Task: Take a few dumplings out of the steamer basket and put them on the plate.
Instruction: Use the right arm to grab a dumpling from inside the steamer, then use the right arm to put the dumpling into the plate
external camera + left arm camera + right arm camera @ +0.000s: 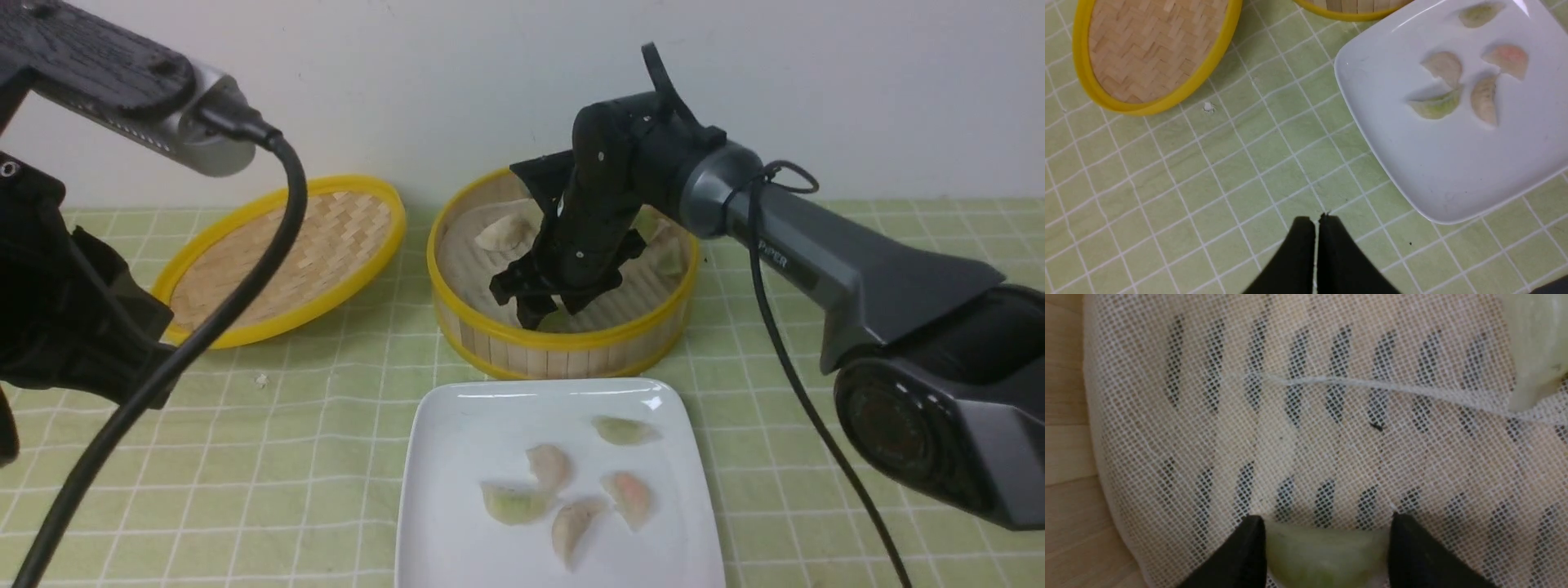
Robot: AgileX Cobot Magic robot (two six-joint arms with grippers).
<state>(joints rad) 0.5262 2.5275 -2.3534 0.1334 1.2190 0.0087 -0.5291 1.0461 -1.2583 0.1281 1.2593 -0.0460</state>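
The steamer basket (563,359) stands behind the plate (457,425). My right gripper (543,314) reaches down into the basket near its front wall. In the right wrist view the gripper (1327,522) has a finger against each end of a pale green dumpling (1327,555) lying on the mesh cloth liner (1331,416). Other dumplings lie in the basket (504,233), and one shows in the right wrist view (1535,347). Several dumplings (549,465) lie on the plate, also in the left wrist view (1443,67). My left gripper (1316,218) is shut and empty above the tablecloth.
The shallow woven lid (286,257) with a yellow rim lies left of the basket and also shows in the left wrist view (1151,49). A small white crumb (1208,107) lies on the green checked cloth. The left arm and its cable fill the left foreground.
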